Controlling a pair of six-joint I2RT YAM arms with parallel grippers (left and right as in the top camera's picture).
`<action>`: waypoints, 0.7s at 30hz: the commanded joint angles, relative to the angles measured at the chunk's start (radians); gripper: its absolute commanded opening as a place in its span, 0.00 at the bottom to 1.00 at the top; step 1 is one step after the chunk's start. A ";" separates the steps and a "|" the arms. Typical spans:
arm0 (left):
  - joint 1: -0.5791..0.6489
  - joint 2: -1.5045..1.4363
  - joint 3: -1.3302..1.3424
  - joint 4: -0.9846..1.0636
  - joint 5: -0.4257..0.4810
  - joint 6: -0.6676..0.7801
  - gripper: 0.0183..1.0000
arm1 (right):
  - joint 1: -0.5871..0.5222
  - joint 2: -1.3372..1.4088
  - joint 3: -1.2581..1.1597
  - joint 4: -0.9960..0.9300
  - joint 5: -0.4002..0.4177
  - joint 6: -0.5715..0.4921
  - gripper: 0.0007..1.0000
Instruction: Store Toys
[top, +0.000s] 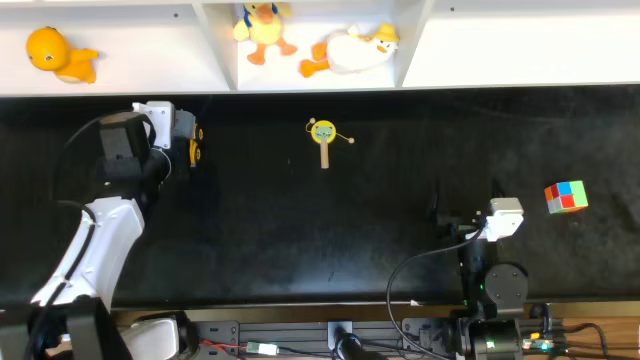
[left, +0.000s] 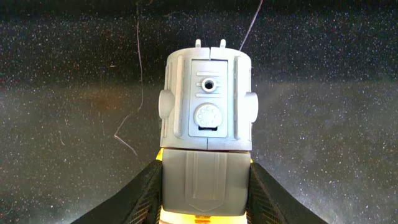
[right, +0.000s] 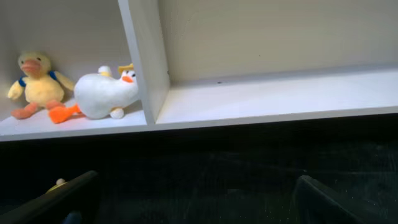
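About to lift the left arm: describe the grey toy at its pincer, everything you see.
The grey toy looks like hard moulded plastic: ribbed, rounded body, a panel with a screw hole and embossed disc, side bumps, yellow at one end. The left pincer clamps it from both sides over the black table.

Free room, upper right
I see open mat (top: 450, 150) between the rattle (top: 323, 135) and the cube (top: 565, 196) there.

Left end effector (left: 205, 190) clamped, right end effector (right: 196, 198) spread.
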 joint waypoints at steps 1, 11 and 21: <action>-0.004 -0.024 0.014 -0.035 0.004 0.013 0.32 | 0.005 -0.008 -0.013 0.004 -0.006 0.000 1.00; -0.004 -0.087 0.014 -0.113 -0.007 0.016 0.32 | 0.005 -0.008 -0.013 0.004 -0.006 0.000 1.00; -0.004 -0.166 0.014 -0.152 -0.014 0.016 0.32 | 0.005 -0.008 -0.013 0.004 -0.006 0.000 1.00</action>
